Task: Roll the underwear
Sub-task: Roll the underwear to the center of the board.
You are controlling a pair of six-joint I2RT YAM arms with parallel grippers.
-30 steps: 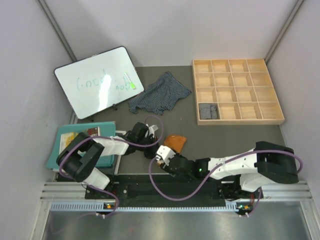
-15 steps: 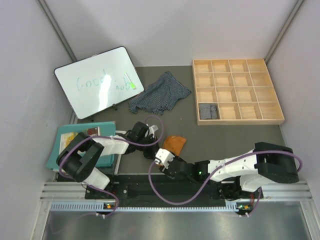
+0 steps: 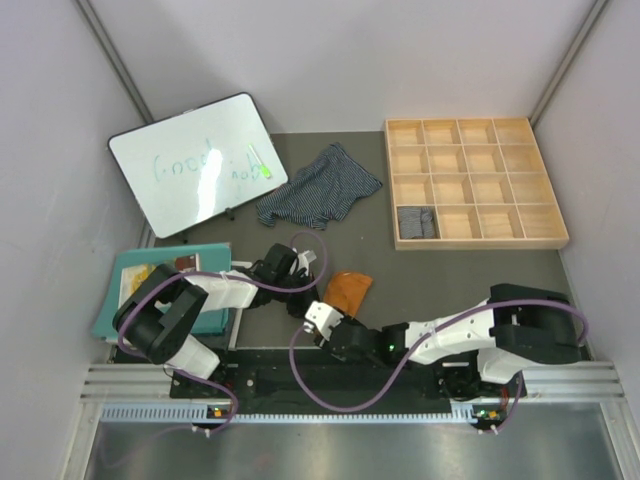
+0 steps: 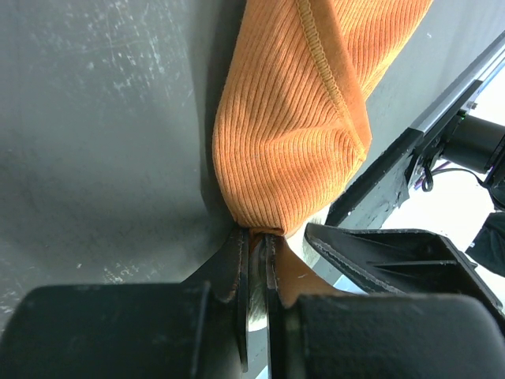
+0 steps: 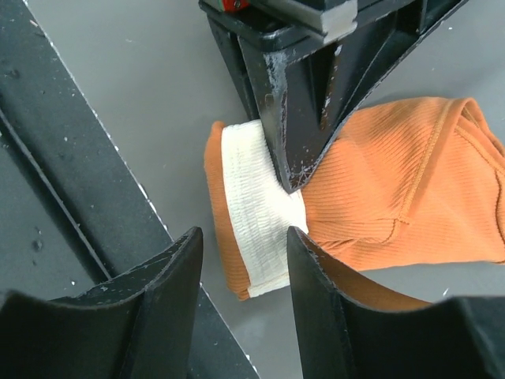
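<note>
- The right gripper [image 5: 243, 237], nearest the table's [image 3: 470, 275] front edge, is released. Its fingers stand apart over the cream waistband end and hold nothing.
- The orange pair [image 5: 394, 197] lies on the table just beyond it, between the two grippers. It is ribbed rust cloth bunched into a short thick fold, with the cream waistband wrapped across its near end.
- The left gripper [image 4: 256, 241] is clenched on the orange pair, pinching the cloth next to the waistband between its jaws.
- Since a second ago the right gripper has shifted only slightly and is still over the cloth. The orange pair has shifted slightly nearer, and the left grip has not changed.
- Farther back, the navy pair [image 3: 320, 187] lies crumpled and unrolled between the whiteboard [image 3: 195, 163] and the tray [image 3: 478, 243], where it was.
- The grey pair [image 3: 415, 222] sits rolled in the tray's near-left compartment and has not moved.
</note>
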